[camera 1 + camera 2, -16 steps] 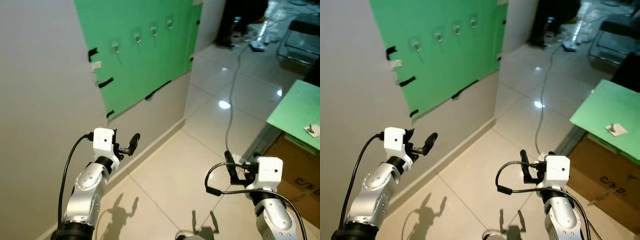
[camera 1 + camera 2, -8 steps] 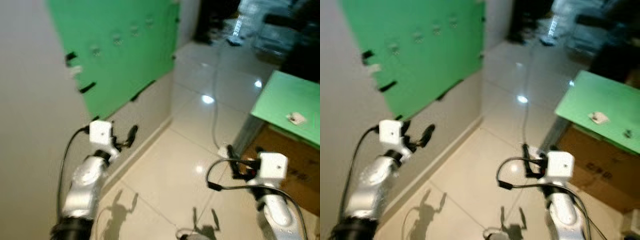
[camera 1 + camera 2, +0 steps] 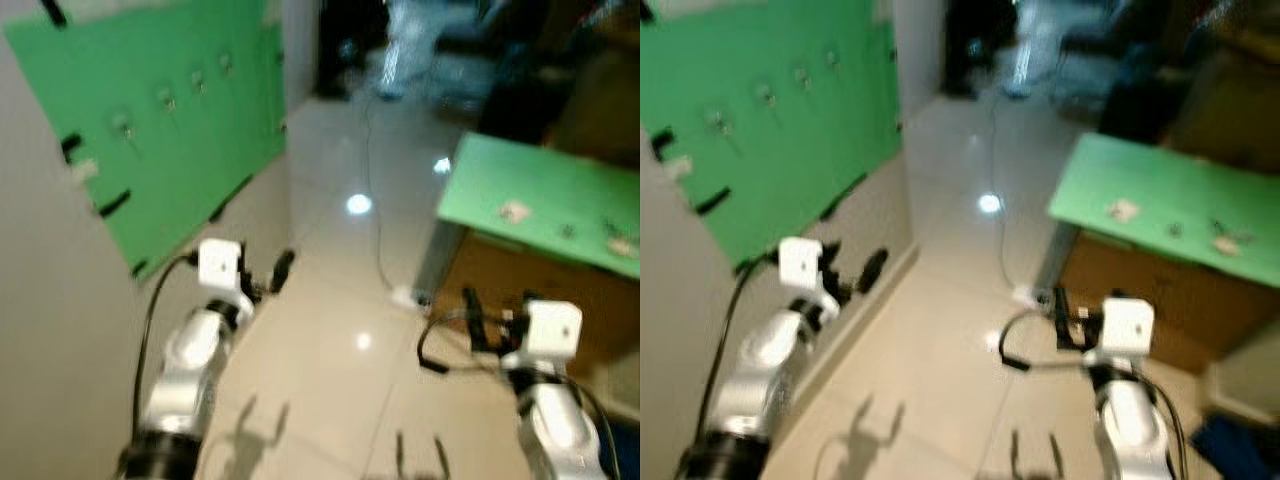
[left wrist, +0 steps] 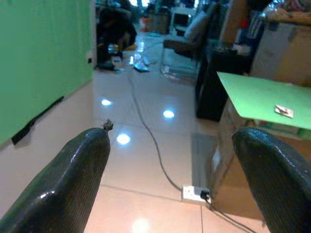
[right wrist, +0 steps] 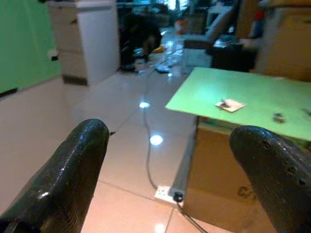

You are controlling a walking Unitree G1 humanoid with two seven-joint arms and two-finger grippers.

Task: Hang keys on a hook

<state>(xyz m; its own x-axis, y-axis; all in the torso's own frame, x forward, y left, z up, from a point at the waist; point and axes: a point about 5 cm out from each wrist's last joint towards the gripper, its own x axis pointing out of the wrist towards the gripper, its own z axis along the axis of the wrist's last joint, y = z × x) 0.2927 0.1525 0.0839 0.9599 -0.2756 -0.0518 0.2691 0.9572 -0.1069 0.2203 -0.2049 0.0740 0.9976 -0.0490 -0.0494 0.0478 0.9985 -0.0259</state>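
Note:
A green board is taped to the wall on the left and carries a row of small hooks. On the right, a green tabletop holds a white tag with something small and dark on it, plus other small bits; the blur keeps me from telling which are keys. My left gripper is held up near the wall below the board, open and empty. Over the floor in front of the table my right gripper is also open and empty.
The tabletop rests on a brown cardboard box. A cable runs across the shiny tiled floor to a white power strip. Dark furniture and clutter stand at the far end of the room.
The whole view has swung to the right: the green board has slid left and the green tabletop has come further into view. Both arms keep the same raised pose, grippers still open.

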